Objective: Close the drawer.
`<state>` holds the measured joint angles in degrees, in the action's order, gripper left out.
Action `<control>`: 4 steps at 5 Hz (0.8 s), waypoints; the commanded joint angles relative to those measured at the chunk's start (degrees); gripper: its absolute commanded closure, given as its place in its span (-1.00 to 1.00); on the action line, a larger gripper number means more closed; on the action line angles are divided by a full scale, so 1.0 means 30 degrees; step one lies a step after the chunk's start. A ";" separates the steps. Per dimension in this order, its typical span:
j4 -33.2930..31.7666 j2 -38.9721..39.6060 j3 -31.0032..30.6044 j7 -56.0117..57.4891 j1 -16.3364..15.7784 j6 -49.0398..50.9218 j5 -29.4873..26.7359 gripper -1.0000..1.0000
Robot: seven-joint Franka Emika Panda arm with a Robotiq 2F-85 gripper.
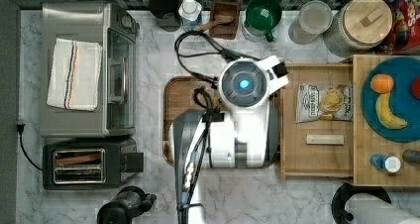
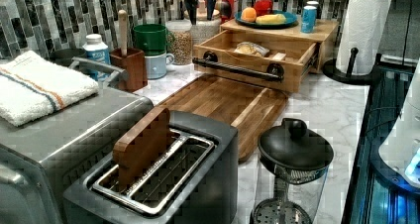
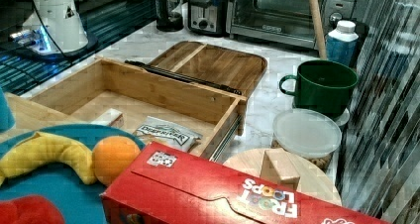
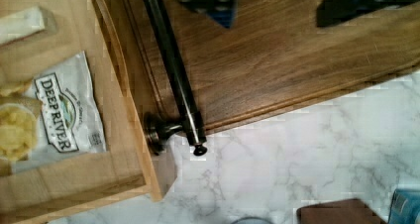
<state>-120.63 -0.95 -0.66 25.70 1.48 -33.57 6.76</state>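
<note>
The light-wood drawer [image 1: 317, 154] stands pulled out of its pale box unit [image 1: 364, 149], towards the top view's left. Inside lie a chip bag [image 1: 324, 101] and a small wooden block [image 1: 324, 139]. Its dark bar handle [image 4: 173, 70] runs along the drawer front [image 2: 242, 60] and overhangs the edge of the brown tray [image 4: 277, 70]. My gripper [image 4: 273, 21] hangs open above that tray, beside the handle and not touching it, with nothing between its fingers. In the top view my arm [image 1: 245, 85] covers the tray just left of the drawer front.
A toaster oven [image 1: 84, 68] and a toaster [image 1: 84, 164] line the top view's left. A green mug [image 1: 262, 13], jars and a bottle stand along the back wall. A blue plate of fruit [image 1: 391, 97] sits on the box unit. A paper towel roll [image 1: 371, 206] is at the front right.
</note>
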 commanded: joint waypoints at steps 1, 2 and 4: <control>-0.2374 0.1339 -0.0450 0.3869 0.0289 -0.2156 0.0065 1.00; -0.3491 0.2338 -0.0245 0.4032 0.0503 -0.5089 0.0409 1.00; -0.3876 0.3631 -0.0337 0.6206 0.1296 -0.6370 -0.0983 1.00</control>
<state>-130.03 9.74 -1.64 37.77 4.20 -52.51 7.00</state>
